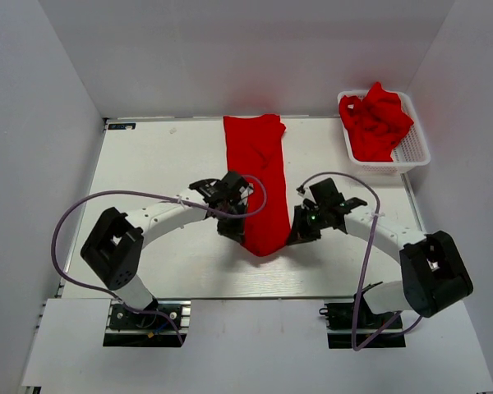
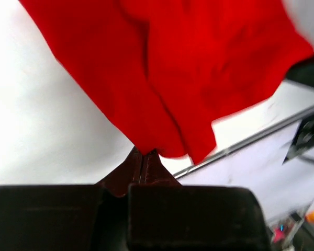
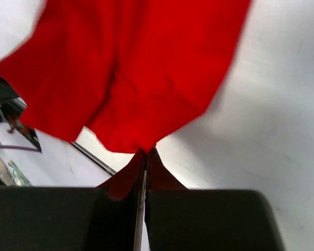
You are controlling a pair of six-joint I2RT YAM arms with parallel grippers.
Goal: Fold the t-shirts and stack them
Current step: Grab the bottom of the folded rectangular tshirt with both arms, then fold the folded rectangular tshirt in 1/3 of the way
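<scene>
A red t-shirt (image 1: 258, 182), folded into a long strip, runs from the table's far edge toward the middle. Its near end is lifted between both grippers. My left gripper (image 1: 232, 233) is shut on the shirt's near left corner; in the left wrist view the jaws (image 2: 144, 151) pinch the red cloth (image 2: 188, 68). My right gripper (image 1: 292, 236) is shut on the near right corner; the right wrist view shows its jaws (image 3: 146, 150) closed on the cloth (image 3: 141, 68). More red t-shirts (image 1: 378, 121) lie crumpled in the basket.
A white plastic mesh basket (image 1: 416, 150) stands at the table's far right corner. White walls enclose the table on three sides. The table's near metal edge (image 2: 261, 135) shows in the left wrist view.
</scene>
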